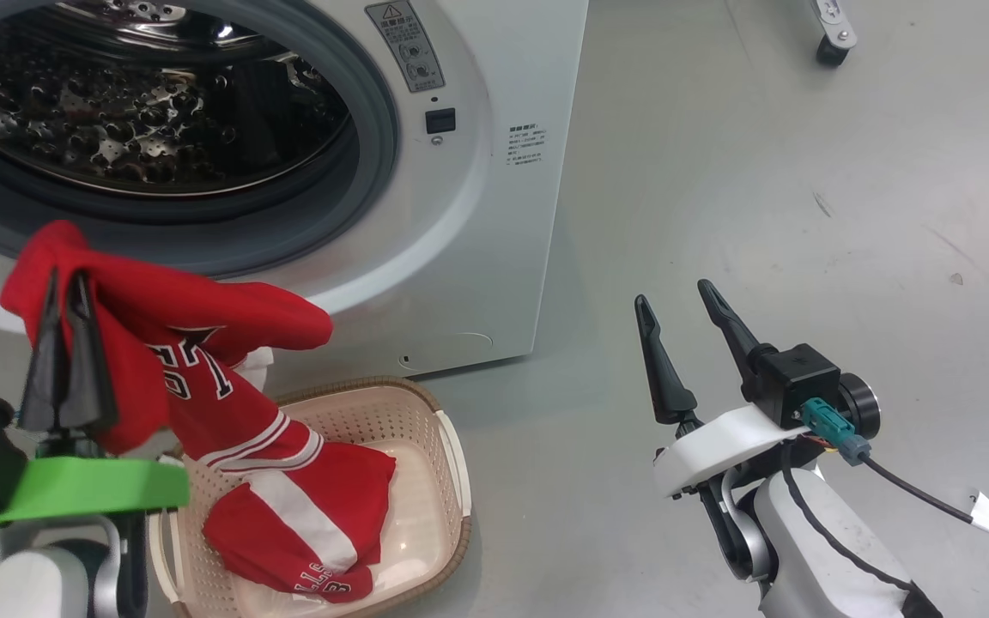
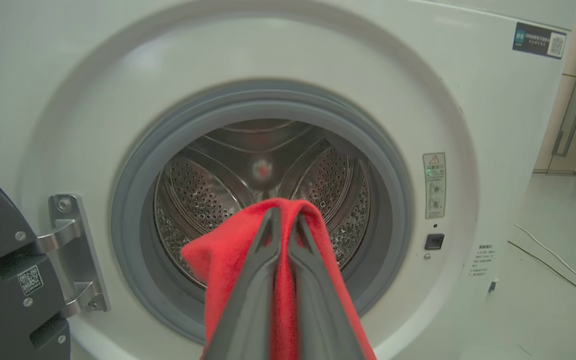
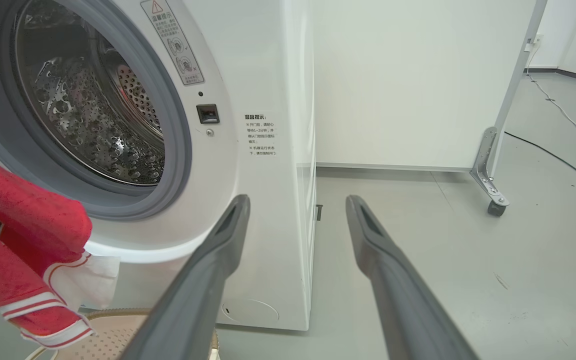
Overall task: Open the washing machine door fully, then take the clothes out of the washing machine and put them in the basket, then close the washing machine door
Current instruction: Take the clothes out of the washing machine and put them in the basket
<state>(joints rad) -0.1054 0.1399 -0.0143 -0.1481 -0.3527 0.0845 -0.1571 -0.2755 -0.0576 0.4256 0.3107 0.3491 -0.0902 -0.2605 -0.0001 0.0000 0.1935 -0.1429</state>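
One soft, limp piece of the clothes (image 1: 228,403) is draping from the left gripper (image 1: 65,279), which is clamping a fold of red knit, its striped tail pooling in the perforated cream basket (image 1: 452,446) beside the washing machine (image 1: 494,215); it is looking light and floppy, sagging freely, while the right gripper (image 1: 672,293) is hovering spread apart

Red white-striped clothes (image 1: 203,343), cream basket (image 1: 426,481)
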